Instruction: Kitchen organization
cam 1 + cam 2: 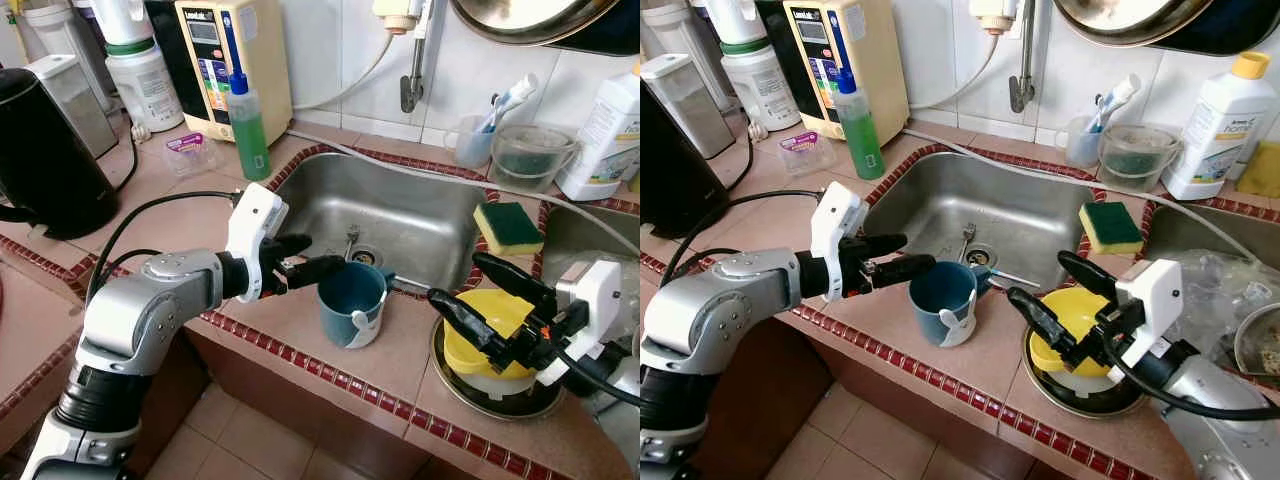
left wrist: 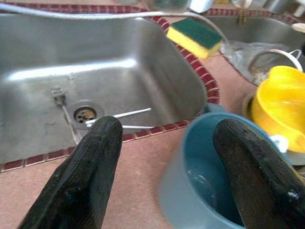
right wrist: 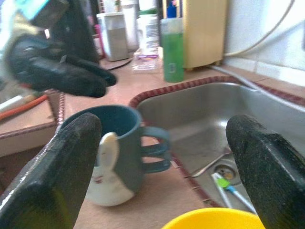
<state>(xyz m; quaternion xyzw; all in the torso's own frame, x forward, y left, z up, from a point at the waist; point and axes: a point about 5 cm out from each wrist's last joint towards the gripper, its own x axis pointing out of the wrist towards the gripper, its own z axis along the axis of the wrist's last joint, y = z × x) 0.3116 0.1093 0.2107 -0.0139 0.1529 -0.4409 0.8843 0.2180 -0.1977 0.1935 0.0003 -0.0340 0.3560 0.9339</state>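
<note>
A: From where do the two eye views look?

B: From head height, forward and down on a tiled counter and its steel sink (image 1: 400,215). A blue mug (image 1: 352,302) sits near the centre of both frames; the right eye view places it slightly further left.

A: And the wrist views?

B: The left wrist camera sits low and close, looking along its two fingers (image 2: 81,181) across the mug (image 2: 209,186) toward a green-and-yellow sponge (image 2: 194,37) in the upper part of the frame. The right wrist camera faces the opposite way, past the same mug (image 3: 116,152) toward a green bottle (image 3: 172,45) and the left gripper (image 3: 64,71) at upper left.
</note>
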